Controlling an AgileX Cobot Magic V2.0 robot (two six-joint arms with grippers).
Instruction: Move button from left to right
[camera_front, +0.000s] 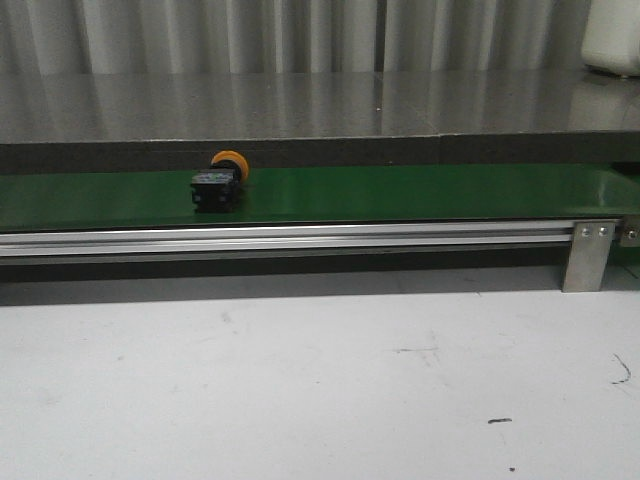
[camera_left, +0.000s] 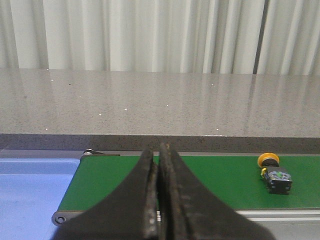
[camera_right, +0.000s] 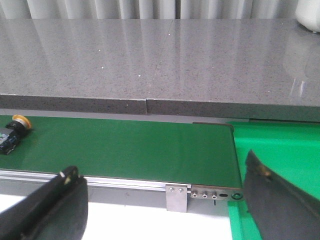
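Lying untouched on belt (camera_front: 400, 195) (left part): button (camera_front: 220, 181)

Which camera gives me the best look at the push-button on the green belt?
The left wrist view: the push-button is nearest and whole there. Front view shows it small but complete; right wrist view cuts it off at the frame's edge.
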